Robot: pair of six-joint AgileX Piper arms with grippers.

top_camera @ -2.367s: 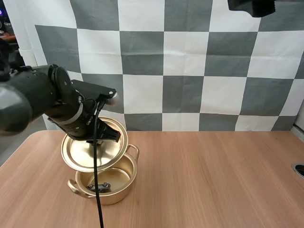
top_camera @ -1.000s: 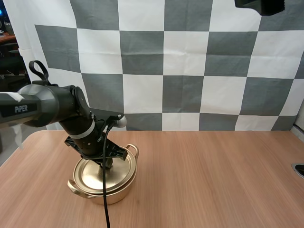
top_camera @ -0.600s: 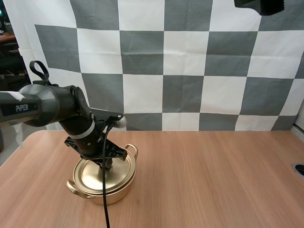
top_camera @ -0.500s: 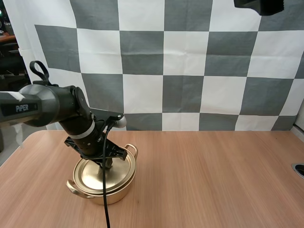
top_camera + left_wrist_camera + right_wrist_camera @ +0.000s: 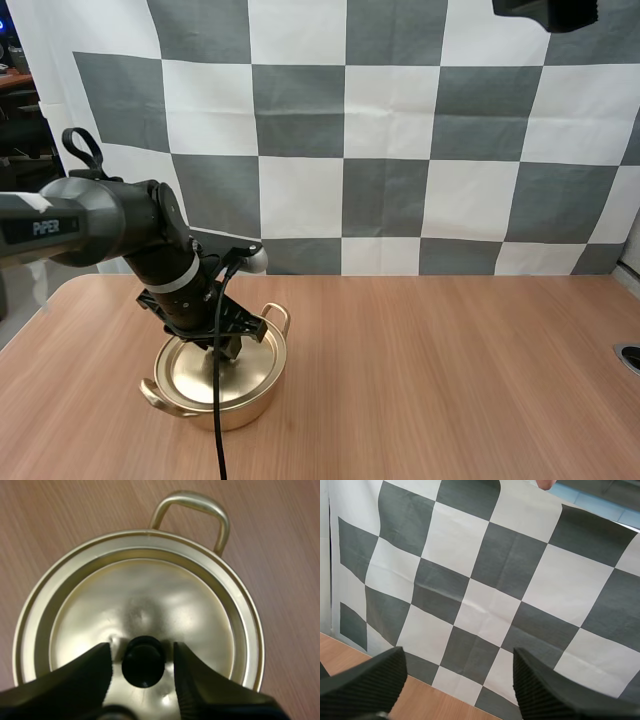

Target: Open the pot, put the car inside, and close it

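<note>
Gold pot (image 5: 247, 404) sits on the wooden desk (image 5: 450, 370) directly beneath the left gripper (image 5: 141, 652), its lid (image 5: 150, 595) seated flat on the rim. The gripper's fingers stand narrowly apart either side of the lid's black knob (image 5: 143, 661), not pinching it. The right gripper (image 5: 459, 655) is spread wide.

Bright, even light; soft glare on the lid (image 5: 150, 592)
</note>
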